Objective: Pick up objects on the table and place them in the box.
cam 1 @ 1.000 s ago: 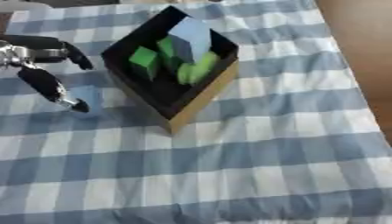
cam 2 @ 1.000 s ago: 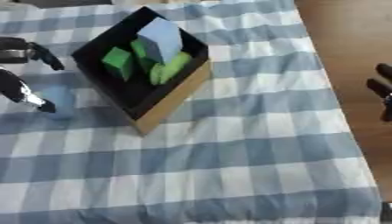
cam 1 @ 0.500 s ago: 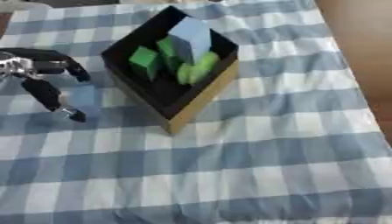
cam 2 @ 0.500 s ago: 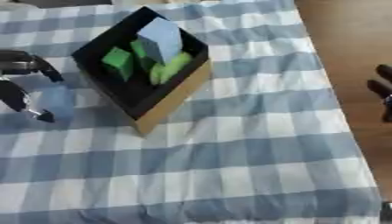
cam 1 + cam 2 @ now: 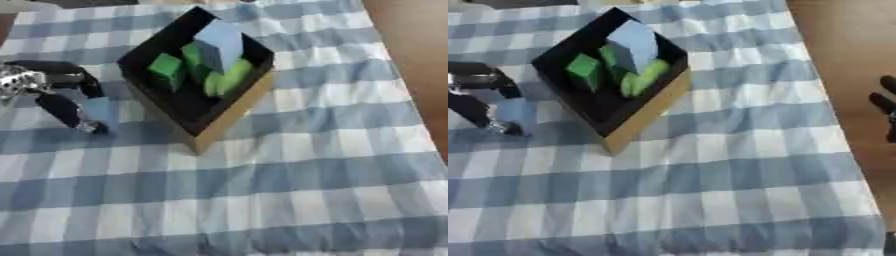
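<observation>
A black-lined box [image 5: 229, 116] with tan sides stands on the checked cloth, turned corner-on. Inside lie green blocks [image 5: 165, 69] and a pale blue block [image 5: 220, 42] that sticks up above the rim. Left of the box, a small light blue block [image 5: 101, 111] stands on the cloth. My left hand [image 5: 42, 83] is around it, one finger at its near side and one at its far side. My right hand [image 5: 885, 104] shows only as dark fingers at the right edge, off the table and relaxed.
The blue and white checked cloth [image 5: 289, 180] covers the table. Its right edge runs along a brown floor [image 5: 842, 45]. No other loose objects show on the near half of the cloth.
My left hand has dropped lower and its fingers have drawn in around the light blue block. The box and right hand have not moved.
</observation>
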